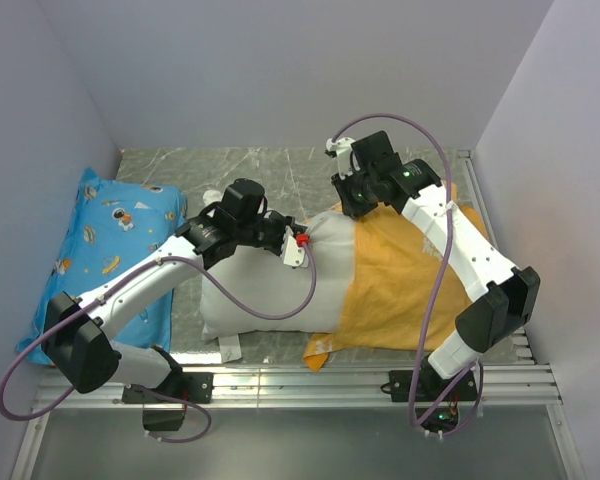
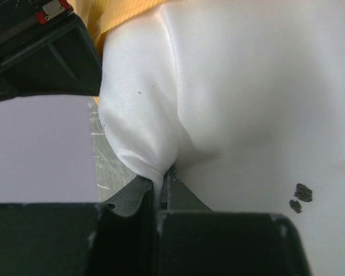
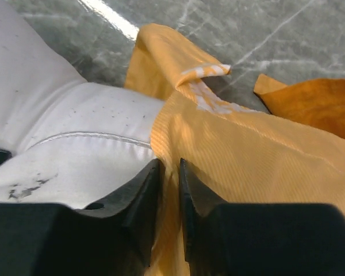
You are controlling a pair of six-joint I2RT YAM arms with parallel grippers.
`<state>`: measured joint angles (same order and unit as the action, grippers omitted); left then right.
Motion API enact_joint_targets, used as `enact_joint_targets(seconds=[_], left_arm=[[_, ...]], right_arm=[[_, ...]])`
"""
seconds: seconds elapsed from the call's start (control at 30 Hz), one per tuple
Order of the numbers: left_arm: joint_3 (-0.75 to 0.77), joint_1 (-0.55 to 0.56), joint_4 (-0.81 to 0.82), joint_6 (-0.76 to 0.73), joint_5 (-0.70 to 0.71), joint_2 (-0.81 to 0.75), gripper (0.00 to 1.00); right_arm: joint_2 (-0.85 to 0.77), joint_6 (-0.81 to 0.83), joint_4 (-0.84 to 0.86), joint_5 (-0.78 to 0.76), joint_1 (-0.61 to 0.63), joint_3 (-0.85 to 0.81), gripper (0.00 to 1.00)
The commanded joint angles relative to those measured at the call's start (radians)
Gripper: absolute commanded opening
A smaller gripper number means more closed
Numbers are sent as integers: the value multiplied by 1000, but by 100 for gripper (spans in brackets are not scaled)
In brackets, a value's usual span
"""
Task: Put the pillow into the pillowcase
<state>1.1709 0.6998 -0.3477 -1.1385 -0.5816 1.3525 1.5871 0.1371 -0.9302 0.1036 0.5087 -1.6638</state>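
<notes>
The left gripper (image 2: 163,185) pinches pillow (image 2: 247,115), right gripper (image 3: 169,172) pinches pillowcase (image 3: 253,161).

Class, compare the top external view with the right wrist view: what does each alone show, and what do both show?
Only top external: the blue cartoon-print pillow at left, and the left gripper on the white pillow. Only right wrist: the right gripper pinching the pillowcase edge. Both: white pillow partly covered by the orange pillowcase.

A blue cartoon-print pillow (image 1: 105,250) lies on the grey marbled table (image 1: 280,170).
</notes>
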Motion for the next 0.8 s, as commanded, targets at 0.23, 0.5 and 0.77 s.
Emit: enact_joint_targets(seconds=[0.23,0.5,0.77], left_arm=[[24,15,120,-12,-24,-21,0],[65,73,282,23,-4,51,0],[12,116,404,49,0,30,0]], right_arm=[[-116,-72,88,244,-35,-27,0],[-133,-485,493,527,33,55,0],[-139,-1008,763,561,91,275,0]])
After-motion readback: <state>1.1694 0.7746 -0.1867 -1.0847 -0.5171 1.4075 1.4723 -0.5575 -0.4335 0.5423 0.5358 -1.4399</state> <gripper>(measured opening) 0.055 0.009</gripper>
